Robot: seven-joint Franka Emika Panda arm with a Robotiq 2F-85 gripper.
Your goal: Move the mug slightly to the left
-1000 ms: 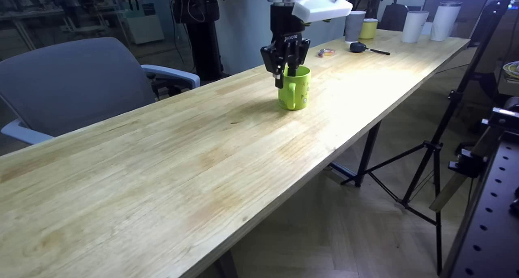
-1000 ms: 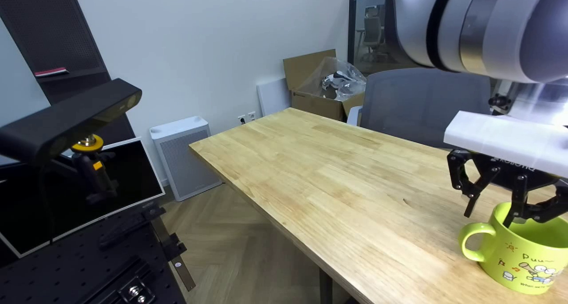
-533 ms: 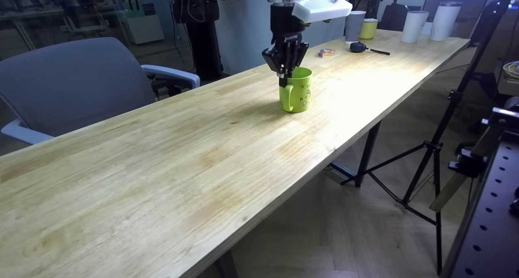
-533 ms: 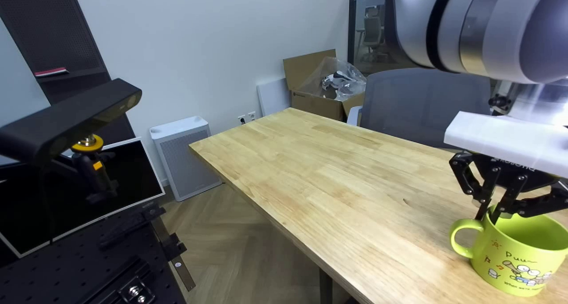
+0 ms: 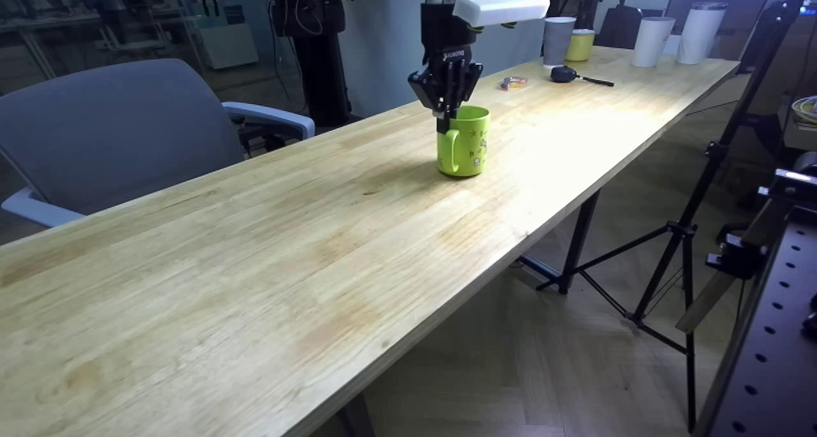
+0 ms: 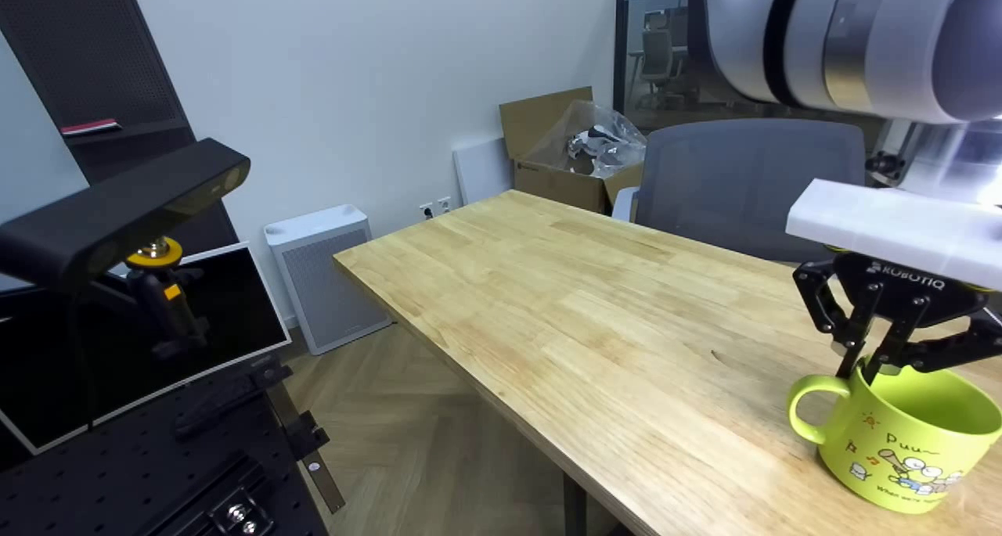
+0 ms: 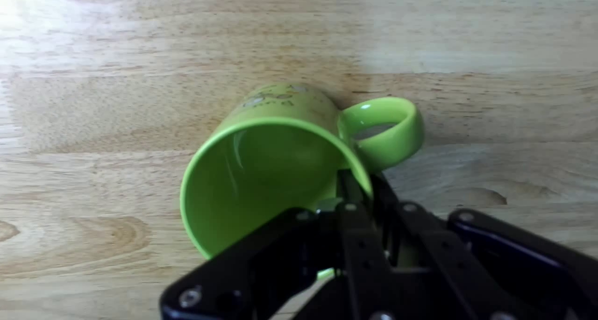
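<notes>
1. Shifted slightly together since the frame half a second earlier: the gripper (image 7: pixel 364 179), a touch higher over the wooden table (image 5: pixel 287 265), and the lime-green, cartoon-printed mug (image 6: pixel 900 446) it holds.
2. The jaws pinch the mug's wall near its handle (image 7: pixel 411 135), with one finger (image 7: pixel 348 184) inside the mug and the opposite finger (image 7: pixel 387 191) outside it.
3. The handle juts out just beside the outer finger; the rest of the mug's body lies to the inner finger's side and below the jaws, roughly upright in both exterior views.
4. Done, by all appearances: the grasp. The small shift suggests the move itself is under way, probably in its early going.
5. Remaining, on this reading: bring the mug slightly to the left, stand it firmly on the table beneath the jaws, spread the fingers and draw them clear of wall and handle.
6. Unclear: whether the mug's base touches the table below the jaws or hangs just above it, and how much of the leftward move is already covered.
</notes>
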